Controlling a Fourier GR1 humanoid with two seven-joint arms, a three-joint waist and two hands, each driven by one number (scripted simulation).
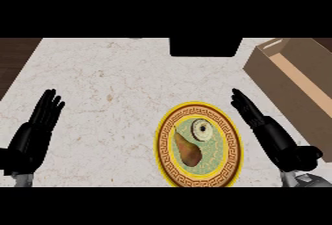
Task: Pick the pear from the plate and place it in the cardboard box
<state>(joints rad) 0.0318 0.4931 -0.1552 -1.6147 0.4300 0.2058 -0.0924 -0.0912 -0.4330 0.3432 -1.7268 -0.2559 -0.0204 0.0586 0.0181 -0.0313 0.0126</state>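
Lying on the plate (231, 147), the pear (187, 150) sits just beside a small ring-shaped item (202, 130); the right hand (250, 112), fingers straight, empty, hovers nearby. Closing carelessly could catch the ring or roll the pear.

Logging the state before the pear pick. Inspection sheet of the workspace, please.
Surface: pale speckled stone counter top.
Job's things: brown pear lying on the round yellow-rimmed patterned plate; open brown cardboard box at far right, apart from the plate.
Clutter: pale ring-shaped item with a dark centre on the plate beside the pear's narrow end; cannot tell what it is.
Hands: left hand open, resting near the left edge; right hand open, between plate and box, holding nothing.
Cables: nothing seen.
Surroundings: black rectangular block at the counter's far edge; dark wood surface beyond the counter's left edge.
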